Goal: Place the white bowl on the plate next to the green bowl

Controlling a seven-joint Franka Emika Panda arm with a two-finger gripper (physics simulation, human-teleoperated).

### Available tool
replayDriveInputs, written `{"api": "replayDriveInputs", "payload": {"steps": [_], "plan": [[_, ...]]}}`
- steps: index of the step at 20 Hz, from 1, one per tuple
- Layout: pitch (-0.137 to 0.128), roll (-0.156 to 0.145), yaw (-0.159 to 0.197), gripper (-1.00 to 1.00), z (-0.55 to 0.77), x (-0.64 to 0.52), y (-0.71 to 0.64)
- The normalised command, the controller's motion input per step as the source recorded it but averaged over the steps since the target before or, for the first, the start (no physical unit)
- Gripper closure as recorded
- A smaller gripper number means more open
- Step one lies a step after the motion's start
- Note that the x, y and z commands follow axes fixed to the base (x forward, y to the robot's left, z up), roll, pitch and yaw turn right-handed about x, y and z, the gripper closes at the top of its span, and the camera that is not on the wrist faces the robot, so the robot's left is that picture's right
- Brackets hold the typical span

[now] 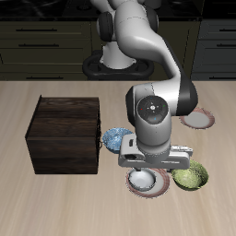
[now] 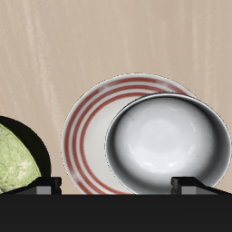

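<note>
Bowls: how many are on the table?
3. The white bowl sits on the plate near the front edge, the green bowl beside it, the speckled bowl by the box.

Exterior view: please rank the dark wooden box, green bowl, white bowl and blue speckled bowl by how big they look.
1. Dark wooden box, clearly largest.
2. Green bowl.
3. White bowl and blue speckled bowl: they look alike in size, and the arm partly covers both, so I won't rank them.
</note>
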Motion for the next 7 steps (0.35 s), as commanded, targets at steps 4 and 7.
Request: {"api": "replayDriveInputs", "payload": {"steps": [4,7], "plan": [[-0.083,-0.021,0.02,-1.0,0.41,-0.2,-0.08],[-0.008,0.028,-0.118,-1.0,0.66,-0.41,-0.29]]}}
